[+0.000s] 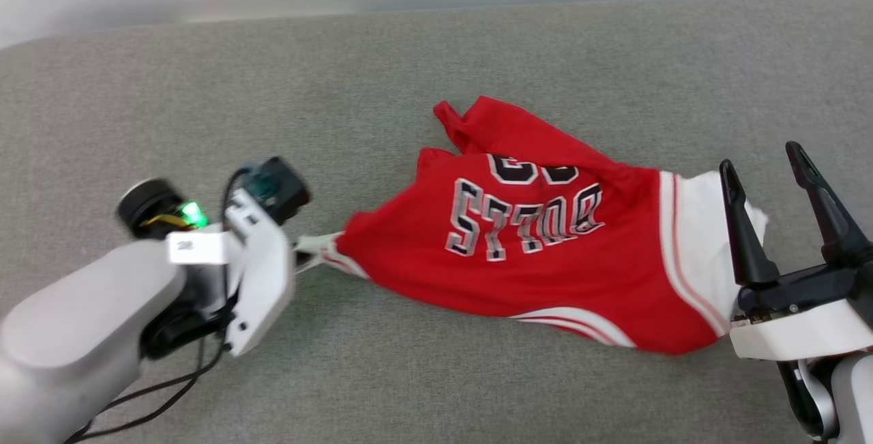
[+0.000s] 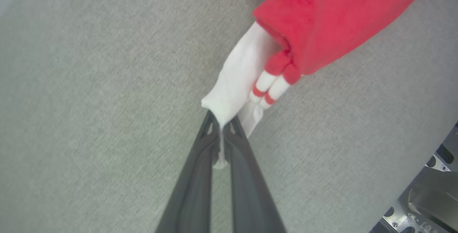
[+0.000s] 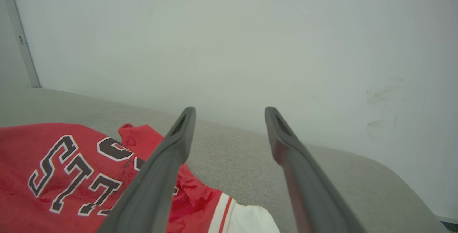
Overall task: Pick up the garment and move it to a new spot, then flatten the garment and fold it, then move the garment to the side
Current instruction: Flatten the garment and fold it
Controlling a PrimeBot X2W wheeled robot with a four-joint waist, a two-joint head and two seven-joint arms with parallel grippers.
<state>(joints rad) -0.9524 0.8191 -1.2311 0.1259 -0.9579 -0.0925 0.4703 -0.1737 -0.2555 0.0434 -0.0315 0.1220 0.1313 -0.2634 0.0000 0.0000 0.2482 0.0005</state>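
- Lying crumpled on the grey fabric surface (image 1: 204, 89), the garment (image 1: 539, 253) shows its lettered red side up, with the black white-edged lettering reading upside down in the head view.
- At the garment's left end, the left gripper (image 2: 222, 122) has its two dark fingers pressed together on a bunch of the white sleeve (image 2: 238, 79), a strip of white cloth caught between them.
- Just beside that pinched cloth sits the striped trim (image 2: 266, 90), red and white.
- At the garment's right end, the right gripper (image 1: 759, 157) stands over the other sleeve (image 1: 702, 226), fingers spread wide and holding nothing.
- Those fingers do not touch the cloth.
- Beyond the garment's far edge the surface meets a pale wall (image 3: 229, 29).
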